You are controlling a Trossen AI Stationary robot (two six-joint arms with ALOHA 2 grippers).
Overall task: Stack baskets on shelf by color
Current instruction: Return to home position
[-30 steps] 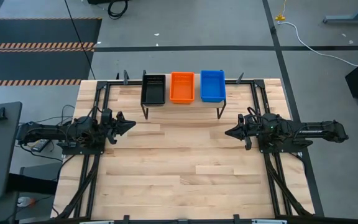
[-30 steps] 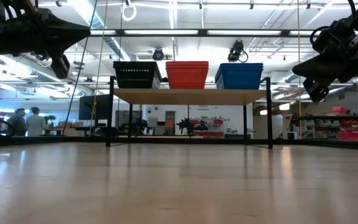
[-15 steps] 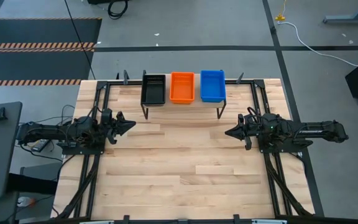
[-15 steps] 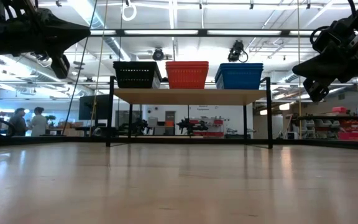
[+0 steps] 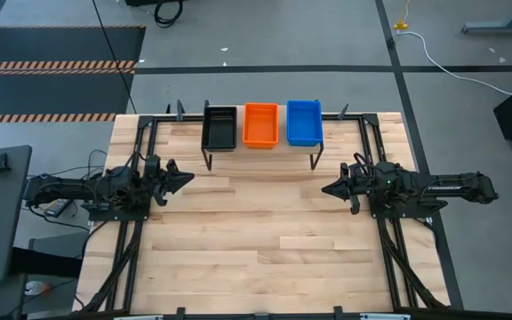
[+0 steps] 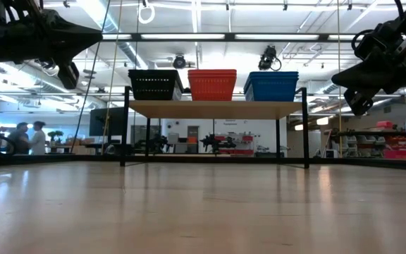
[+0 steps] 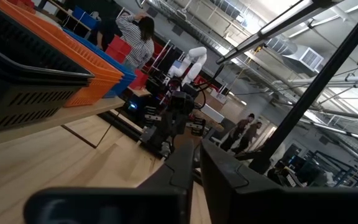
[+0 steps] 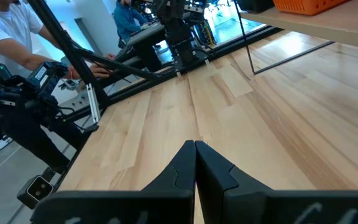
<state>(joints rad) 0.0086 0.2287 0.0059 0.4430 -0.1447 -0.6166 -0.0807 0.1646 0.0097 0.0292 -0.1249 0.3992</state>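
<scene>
A black basket stack [image 5: 220, 127], an orange stack [image 5: 260, 124] and a blue stack [image 5: 304, 122] sit side by side on the shelf [image 6: 216, 109] at the table's far edge; how many each stack holds I cannot tell. In the low view they show as black [image 6: 154, 85], orange [image 6: 212, 85] and blue [image 6: 272, 86]. My left gripper [image 5: 188, 179] hovers shut near the table's left edge. My right gripper [image 5: 326, 188] hovers shut near the right edge. The fingers of both point toward the table's middle, and both stand well short of the shelf.
The shelf stands on thin black legs [image 6: 124, 127] above the wooden table [image 5: 256, 240]. Black metal frame rails [image 5: 132, 240] run along the left and right sides. People show in the room beyond the table [image 6: 27, 137], and a person in a white shirt [image 8: 5, 37] is beside it.
</scene>
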